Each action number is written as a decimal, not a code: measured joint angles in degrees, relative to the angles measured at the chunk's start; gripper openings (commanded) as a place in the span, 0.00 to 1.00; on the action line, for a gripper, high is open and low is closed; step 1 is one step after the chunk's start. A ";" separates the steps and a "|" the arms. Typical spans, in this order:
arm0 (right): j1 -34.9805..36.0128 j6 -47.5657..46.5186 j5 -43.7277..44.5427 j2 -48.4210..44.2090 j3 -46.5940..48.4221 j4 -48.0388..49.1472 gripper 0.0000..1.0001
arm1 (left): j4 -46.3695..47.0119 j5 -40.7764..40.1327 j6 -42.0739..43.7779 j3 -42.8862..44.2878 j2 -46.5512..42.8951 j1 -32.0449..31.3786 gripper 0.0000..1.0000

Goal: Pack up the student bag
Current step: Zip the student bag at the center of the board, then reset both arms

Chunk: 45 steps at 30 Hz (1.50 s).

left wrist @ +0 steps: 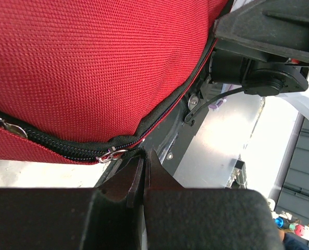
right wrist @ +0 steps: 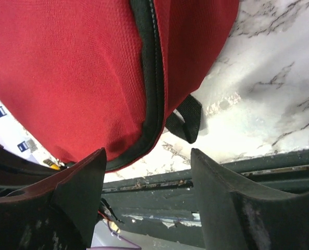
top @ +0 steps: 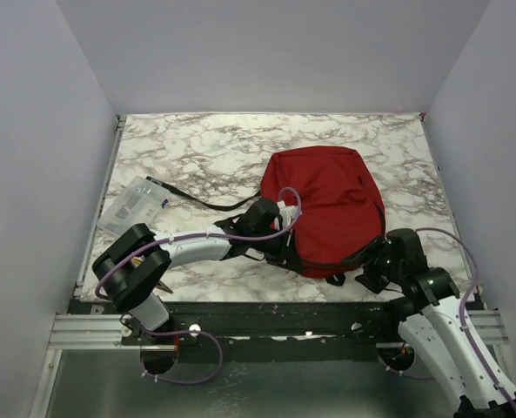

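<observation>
The left hand (left wrist: 143,167) is squeezing shut on the little zipper pull (left wrist: 115,152). I think it is getting ready to slide the zipper (left wrist: 55,141) along the edge of the student bag (top: 327,209). The right hand (right wrist: 147,159) is hanging wide open with nothing in it. It is right by the bag's near corner, beside a small black loop (right wrist: 188,121). Maybe it is there to hold the bag steady while the zipper is being pulled. The bag is lying flat on the right side of the table (top: 197,144). A clear packet (top: 134,205) is lying well off to the left, maybe meant to go in.
</observation>
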 measured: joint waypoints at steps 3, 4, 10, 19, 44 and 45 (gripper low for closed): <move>0.00 0.55 1.46 1.22 -1.18 2.43 0.46 | 0.00 0.00 -0.09 0.00 0.00 -0.02 0.00; 0.00 0.90 2.23 1.42 -1.60 3.30 0.36 | 0.00 0.00 -0.24 0.00 0.00 -0.02 0.00; 0.02 2.73 9.97 1.60 -1.60 6.10 0.00 | 0.24 0.07 -0.26 -1.40 -1.03 0.76 0.00; 0.22 2.43 14.34 -2.27 -1.09 7.10 0.00 | -5.18 0.24 3.54 -4.02 -3.76 11.28 0.00; 0.00 -26.45 22.95 -4.57 34.12 9.57 1.00 | -30.05 -10.88 18.56 15.41 -39.39 12.81 0.98; 0.00 -28.39 23.43 -4.37 35.60 10.14 1.00 | -30.51 -12.22 19.08 17.16 -42.01 12.81 0.98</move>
